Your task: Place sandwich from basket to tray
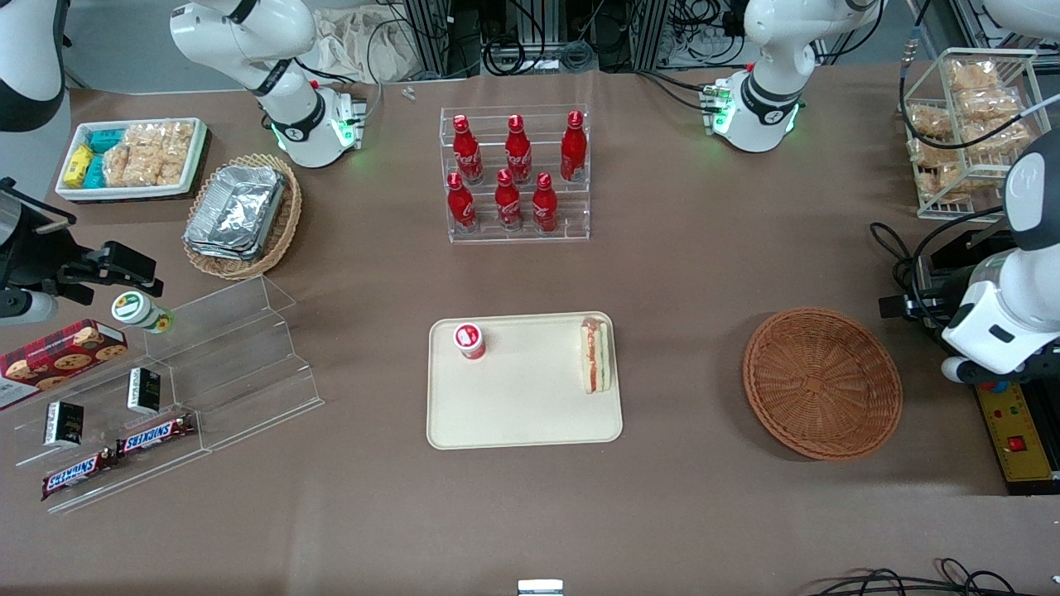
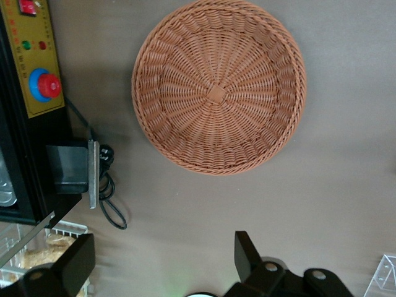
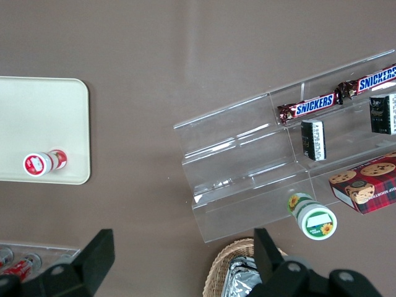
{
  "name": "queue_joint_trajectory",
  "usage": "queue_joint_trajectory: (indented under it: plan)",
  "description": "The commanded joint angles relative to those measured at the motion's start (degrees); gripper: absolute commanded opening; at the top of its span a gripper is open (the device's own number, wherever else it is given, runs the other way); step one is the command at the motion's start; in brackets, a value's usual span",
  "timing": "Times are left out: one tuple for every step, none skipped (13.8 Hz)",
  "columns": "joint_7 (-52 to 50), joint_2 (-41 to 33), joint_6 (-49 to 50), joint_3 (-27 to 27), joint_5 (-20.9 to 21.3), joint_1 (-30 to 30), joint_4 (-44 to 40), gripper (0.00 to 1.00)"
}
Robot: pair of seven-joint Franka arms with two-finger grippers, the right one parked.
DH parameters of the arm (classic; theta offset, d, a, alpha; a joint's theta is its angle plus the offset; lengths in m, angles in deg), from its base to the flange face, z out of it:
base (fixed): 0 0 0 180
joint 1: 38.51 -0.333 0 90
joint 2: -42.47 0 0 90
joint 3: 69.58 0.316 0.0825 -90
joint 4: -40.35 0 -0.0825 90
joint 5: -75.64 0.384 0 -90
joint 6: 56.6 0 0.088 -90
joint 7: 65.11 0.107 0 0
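The small triangular sandwich of white bread with red and green filling lay on the flat cream-beige rectangular plastic tray, along the tray's short edge that faces the working arm's end of the table, at about 3 o'clock from the tray's middle in the front view. A small red-capped white pot stood on the same tray near its 10 o'clock corner, well apart from the sandwich.

The round reddish-brown woven wicker basket sat on the brown table toward the working arm's end, at 3 o'clock from the tray, with nothing in it.

The left arm's black two-finger gripper hung above the table beside the basket. Its fingers were spread wide apart, with bare table showing between them; they gripped nothing and touched neither basket nor sandwich.
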Motion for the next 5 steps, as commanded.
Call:
queue_joint_trajectory:
  plan:
    - [4.9, -3.0, -0.9, 12.6, -5.2, 8.3, 1.4, 1.0]
    - [4.9, -2.8, -1.5, 12.8, -5.9, 8.3, 1.4, 1.0]
    - [4.7, -2.5, -1.8, 12.8, -6.4, 8.2, 1.4, 1.0]
    - [4.3, -2.4, -1.9, 12.8, -6.4, 8.1, 1.3, 1.0]
    - [4.3, -2.3, -2.0, 12.8, -6.4, 8.1, 1.4, 1.0]
